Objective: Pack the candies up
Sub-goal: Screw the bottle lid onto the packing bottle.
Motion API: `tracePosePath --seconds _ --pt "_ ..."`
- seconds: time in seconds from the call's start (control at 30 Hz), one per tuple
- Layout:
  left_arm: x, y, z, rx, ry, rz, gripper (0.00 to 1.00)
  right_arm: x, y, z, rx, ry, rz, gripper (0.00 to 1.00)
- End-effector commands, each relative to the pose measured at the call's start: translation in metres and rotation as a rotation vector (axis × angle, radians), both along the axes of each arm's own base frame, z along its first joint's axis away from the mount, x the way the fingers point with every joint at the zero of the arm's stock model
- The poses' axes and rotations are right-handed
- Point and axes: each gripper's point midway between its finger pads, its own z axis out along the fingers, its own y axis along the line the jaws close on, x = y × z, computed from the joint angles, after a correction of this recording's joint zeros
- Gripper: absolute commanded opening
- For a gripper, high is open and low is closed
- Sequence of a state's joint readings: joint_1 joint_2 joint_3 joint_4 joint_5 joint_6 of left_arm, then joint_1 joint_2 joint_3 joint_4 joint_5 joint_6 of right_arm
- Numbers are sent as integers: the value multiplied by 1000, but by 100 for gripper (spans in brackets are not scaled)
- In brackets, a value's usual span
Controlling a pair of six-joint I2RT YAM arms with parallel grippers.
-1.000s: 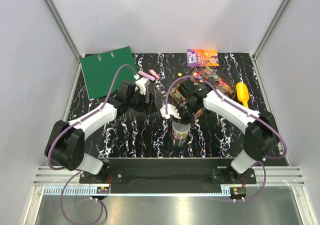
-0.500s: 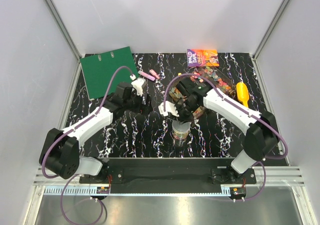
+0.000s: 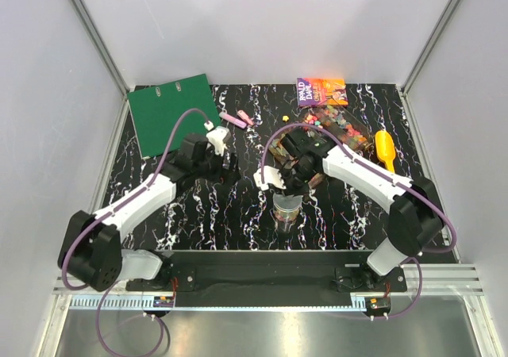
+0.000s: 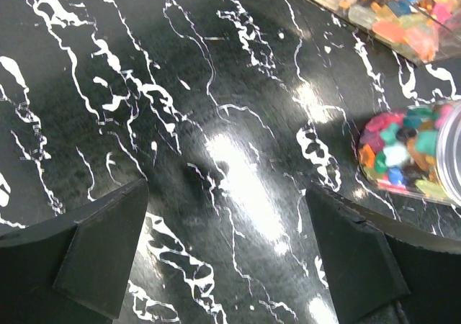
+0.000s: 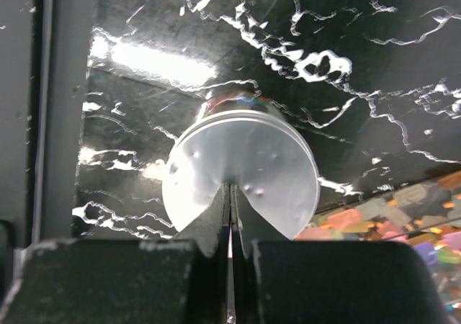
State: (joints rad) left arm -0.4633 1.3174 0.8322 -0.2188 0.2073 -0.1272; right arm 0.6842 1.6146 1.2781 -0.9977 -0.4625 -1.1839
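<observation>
Marbled table (image 3: 206,214) holds folder (image 3: 171,113), book (image 3: 321,92), pens (image 3: 238,119), scoop (image 3: 385,149), candies (image 3: 337,124), jar (image 3: 286,209).

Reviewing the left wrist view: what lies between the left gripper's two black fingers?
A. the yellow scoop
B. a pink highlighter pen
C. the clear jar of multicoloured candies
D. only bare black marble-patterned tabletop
D: the left gripper stands wide open with nothing but the black marble-patterned tabletop between its fingers, while the clear jar of multicoloured candies sits off to one side, beyond one finger.
</observation>
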Motion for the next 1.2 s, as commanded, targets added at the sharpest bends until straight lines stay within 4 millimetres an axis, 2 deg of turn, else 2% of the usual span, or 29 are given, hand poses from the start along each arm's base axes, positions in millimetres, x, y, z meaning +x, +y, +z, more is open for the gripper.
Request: tracePosePath --seconds 0.0,0.07,0.17,0.2,0.23,0.27,0.3,0.33,0.37,0.4,0.43,0.47,0.5,0.53,0.6,0.67,0.7,0.77,0.83,0.87,0.9,0.93,0.97,1.03,1.07,1.13,1.17 --pt "-18 -1 15 -35 -45 -42 97 -5 -14 -33 -102 28 8 0" --pt "-28 -3 13 -43 -57 -61 98 5 -9 -13 -68 -31 -4 0" --pt "-41 -12 21 -61 -91 -112 99 20 -5 17 -31 -124 -22 0" --pt "-48 -18 25 -79 -100 -143 99 24 -6 25 -30 -149 -51 6" --pt "-57 -27 28 -88 -111 -195 99 30 -3 41 1 -188 -77 20" --pt "-67 -31 21 -83 -113 -231 99 33 -3 49 20 -202 -112 35" --pt "-77 -36 28 -98 -157 -277 99 37 -4 56 40 -193 -206 55" --pt "-88 -50 35 -117 -241 -364 99 43 -2 73 109 -230 -264 77" --pt "-102 -50 17 -113 -240 -408 99 44 -5 80 149 -226 -312 92" --pt "-112 -55 17 -115 -295 -478 99 45 -9 86 188 -205 -385 100" --pt "-118 -67 25 -157 -365 -525 99 44 -15 92 222 -229 -413 100" --pt "-124 -67 7 -151 -346 -543 99 43 -20 95 235 -237 -429 100" --pt "-126 -70 2 -162 -345 -554 99 45 -28 97 248 -242 -457 100" --pt "-124 -79 7 -194 -374 -560 99 39 -35 101 267 -254 -466 100" --pt "-118 -90 2 -220 -387 -553 99 34 -44 110 298 -258 -499 100" --pt "-113 -97 -13 -211 -381 -546 99 29 -54 104 295 -239 -513 100" --pt "-104 -103 -2 -236 -449 -540 99 23 -58 105 295 -246 -496 100" --pt "-103 -107 -13 -223 -472 -570 99 15 -62 96 286 -239 -473 100" --pt "-102 -115 -15 -218 -522 -627 99 8 -66 87 283 -228 -460 100" --pt "-103 -116 -30 -198 -500 -648 99 5 -66 83 286 -227 -432 100" --pt "-103 -120 -29 -199 -545 -684 99 1 -68 76 281 -218 -419 100" --pt "-104 -121 -43 -181 -527 -704 99 1 -69 71 277 -215 -405 100" --pt "-102 -125 -42 -182 -570 -732 99 1 -67 69 282 -219 -386 100" --pt "-101 -129 -57 -165 -556 -760 99 1 -68 60 274 -196 -384 100" --pt "-100 -134 -53 -179 -583 -774 99 3 -67 59 279 -188 -380 100" --pt "-99 -139 -67 -175 -574 -800 99 8 -66 57 276 -173 -382 100" --pt "-95 -144 -64 -186 -606 -799 99 9 -67 57 281 -165 -384 100"
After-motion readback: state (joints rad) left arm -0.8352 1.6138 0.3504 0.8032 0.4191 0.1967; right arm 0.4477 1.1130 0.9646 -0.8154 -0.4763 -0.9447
